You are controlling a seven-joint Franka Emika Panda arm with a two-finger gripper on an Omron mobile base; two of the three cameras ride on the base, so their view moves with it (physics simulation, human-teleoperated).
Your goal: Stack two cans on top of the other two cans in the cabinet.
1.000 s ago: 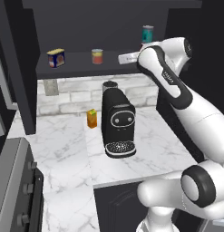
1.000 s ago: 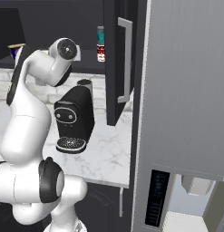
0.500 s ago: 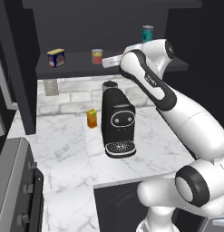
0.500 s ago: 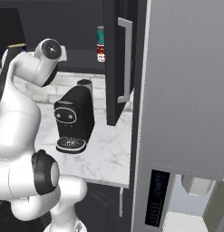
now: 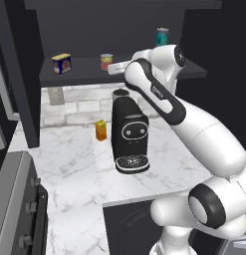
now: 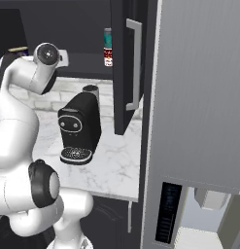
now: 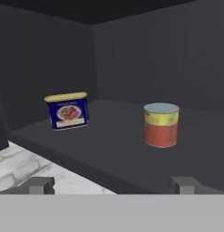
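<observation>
The small red-orange can [image 7: 161, 124] stands upright on the cabinet's shelf board [image 7: 109, 154], right of the squat blue tin [image 7: 68, 110]. My gripper [image 7: 113, 185] is open and holds nothing; it hovers at the shelf's front edge, facing the red-orange can. From the left base, the gripper [image 5: 111, 68] sits just right of the red-orange can [image 5: 107, 62], and the blue tin [image 5: 61, 63] is further left. The slim teal can [image 6: 108, 36] stands on top of the red-and-white can [image 6: 108, 56] at the shelf's right end. The teal can [image 5: 162, 36] shows above my arm.
A black coffee machine [image 5: 130, 134] stands on the marble counter [image 5: 69, 164] below the shelf, with an orange carton [image 5: 100, 130] to its left and a grey tank at its back. A dark cabinet door with a handle [image 6: 133, 63] hangs open at the right.
The arm has swung left along the shelf, away from the teal can's end and up to the red-orange can. The cans have not moved.
</observation>
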